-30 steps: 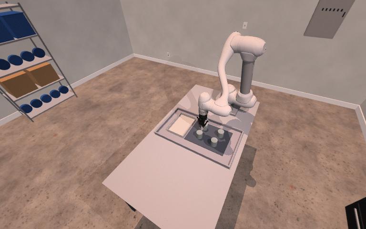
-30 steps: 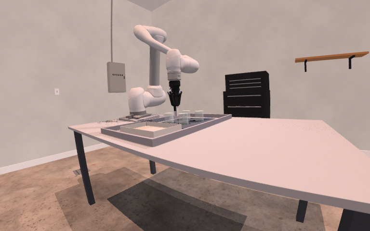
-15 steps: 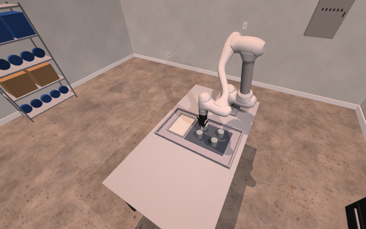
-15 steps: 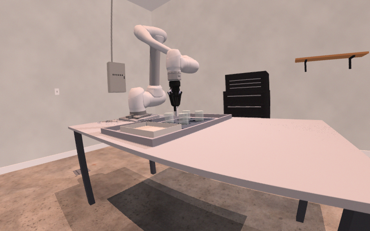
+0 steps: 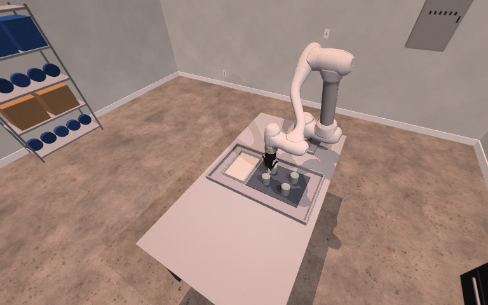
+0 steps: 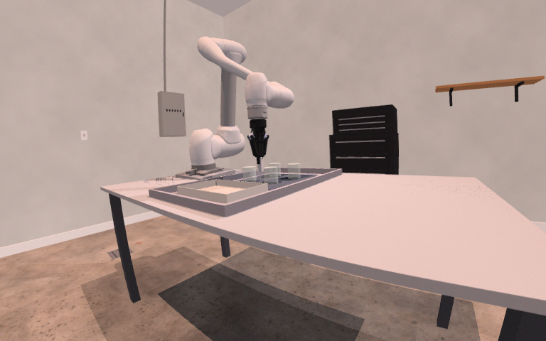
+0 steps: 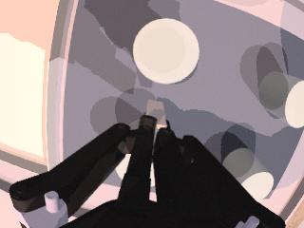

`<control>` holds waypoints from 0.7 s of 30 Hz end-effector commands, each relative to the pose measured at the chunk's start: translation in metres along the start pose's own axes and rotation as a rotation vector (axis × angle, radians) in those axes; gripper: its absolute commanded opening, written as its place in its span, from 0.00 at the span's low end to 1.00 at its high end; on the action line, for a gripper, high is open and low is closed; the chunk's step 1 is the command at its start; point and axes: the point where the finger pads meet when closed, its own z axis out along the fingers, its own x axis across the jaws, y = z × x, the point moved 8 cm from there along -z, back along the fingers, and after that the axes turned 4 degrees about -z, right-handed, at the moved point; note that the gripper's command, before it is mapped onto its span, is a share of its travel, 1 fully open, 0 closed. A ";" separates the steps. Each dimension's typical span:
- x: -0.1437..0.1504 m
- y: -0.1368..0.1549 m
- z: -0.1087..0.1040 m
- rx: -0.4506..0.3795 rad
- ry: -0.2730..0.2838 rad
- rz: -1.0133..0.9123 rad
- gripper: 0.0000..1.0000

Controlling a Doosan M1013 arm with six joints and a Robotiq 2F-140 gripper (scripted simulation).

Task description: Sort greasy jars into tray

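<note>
in the top view, all four glass jars stand on the drying mat point(image 5: 275, 192) point(image 6: 278, 185) point(image 7: 214, 81), and none is in the tray point(image 5: 234, 178) point(image 6: 246, 194) point(image 7: 56, 85), to the left of the fingers. the gripper point(image 5: 269, 170) point(image 6: 259, 163) point(image 7: 153, 112) is low between two of them: the nearest jar point(image 5: 265, 178) point(image 6: 271, 175) point(image 7: 166, 50) stands on the side of the fingers away from the arm's base, the half-hidden jar point(image 5: 274, 169) point(image 6: 249, 172) point(image 7: 125, 167) on the side towards it. the far outer jar point(image 5: 284, 189) point(image 6: 293, 170) point(image 7: 296, 105) and the far inner jar point(image 5: 294, 177) point(image 6: 275, 165) point(image 7: 257, 184) stand well off on the side opposite the tray. no lettering on the jars or tray can be read. in the exterior view the fingers are pressed together with nothing pinched, pointing down among the jars; whether they touch one, i can't tell. the arm carries no brand readable here. in the wrist view the nearest jar is beyond the fingertips, apart from them, and no label shows. sorting looks barely begun: probably a push test is in hand, with one to three greasy jars left to find and tray, and the arm to be lifted free. which jars are greasy can't be seen.

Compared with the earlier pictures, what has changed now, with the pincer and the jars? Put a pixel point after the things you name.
Nothing has visibly changed: the pincer point(image 5: 269, 170) point(image 6: 259, 165) point(image 7: 153, 112) is shut, with nothing taken or let go. The four jars point(image 5: 265, 178) point(image 6: 271, 175) point(image 7: 165, 50) stayed on the mat point(image 5: 277, 187) point(image 6: 278, 184) point(image 7: 214, 85), and the tray point(image 5: 243, 166) point(image 6: 203, 194) point(image 7: 24, 95) beside it stayed put.
</note>
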 end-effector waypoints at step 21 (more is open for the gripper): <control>-0.001 0.007 -0.002 -0.008 -0.003 -0.002 0.00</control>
